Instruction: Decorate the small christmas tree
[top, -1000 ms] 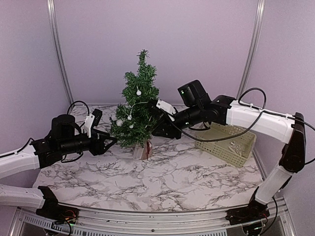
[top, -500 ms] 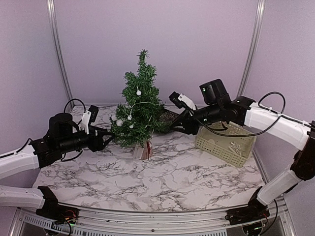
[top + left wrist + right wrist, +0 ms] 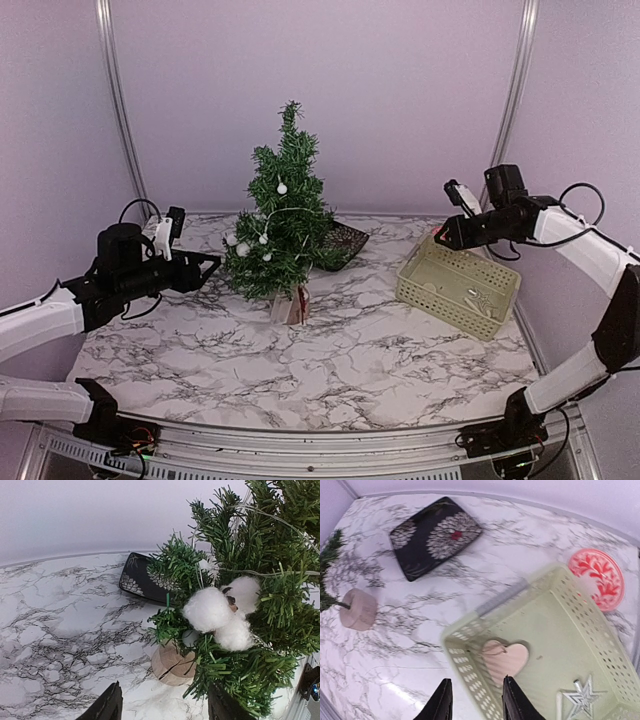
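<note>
Angling downward, right fingers [image 3: 441,702] hover over the basket [image 3: 465,636].

Your gripper [image 3: 476,687], fingers parted and empty, hangs over a pale green perforated plastic basket [image 3: 592,625] holding a flat wooden heart [image 3: 505,659] and a silver star [image 3: 580,697] at five o'clock; a round red patterned disc [image 3: 596,577] lies at two o'clock.

A lab test booth: plain lilac walls [image 3: 400,90], aluminium posts [image 3: 117,100], marble-print table [image 3: 350,370].
</note>
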Tool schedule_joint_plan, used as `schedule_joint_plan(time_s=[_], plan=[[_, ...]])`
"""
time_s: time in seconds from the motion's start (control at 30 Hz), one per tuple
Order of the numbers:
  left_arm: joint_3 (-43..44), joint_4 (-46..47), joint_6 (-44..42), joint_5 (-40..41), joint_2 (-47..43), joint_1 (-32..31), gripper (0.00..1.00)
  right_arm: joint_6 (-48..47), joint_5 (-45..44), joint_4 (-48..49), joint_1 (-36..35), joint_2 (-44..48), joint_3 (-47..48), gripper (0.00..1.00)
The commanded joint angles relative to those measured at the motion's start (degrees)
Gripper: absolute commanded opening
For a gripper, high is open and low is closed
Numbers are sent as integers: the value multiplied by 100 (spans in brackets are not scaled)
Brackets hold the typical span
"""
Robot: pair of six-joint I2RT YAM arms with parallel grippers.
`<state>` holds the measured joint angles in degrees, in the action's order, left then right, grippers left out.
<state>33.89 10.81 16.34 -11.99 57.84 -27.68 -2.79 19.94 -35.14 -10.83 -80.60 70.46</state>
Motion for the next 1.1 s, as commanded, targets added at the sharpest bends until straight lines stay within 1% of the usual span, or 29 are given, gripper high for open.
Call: schedule_joint_plan(time_s=[0.0,0.1,0.2,0.4,0.53,1.07], plan=[[134,202,52,-142,152,76,59,-93,-1174,-526,617,-132,0,34],[143,215,62,-169,287,96,59,-290,-1758,-601,979,-409,-135,34],[173,262,30,-215,362,109,59,-520,-2274,-710,1014,-817,-134,32],[235,325,-96,-262,418,123,59,-850,-2456,-817,1018,-1654,129,29],[271,334,-150,-265,421,139,59,-1027,-2543,-738,1010,-2026,165,28],[364,457,-249,-330,662,167,59,-1323,-2922,-305,1018,-2605,296,26]])
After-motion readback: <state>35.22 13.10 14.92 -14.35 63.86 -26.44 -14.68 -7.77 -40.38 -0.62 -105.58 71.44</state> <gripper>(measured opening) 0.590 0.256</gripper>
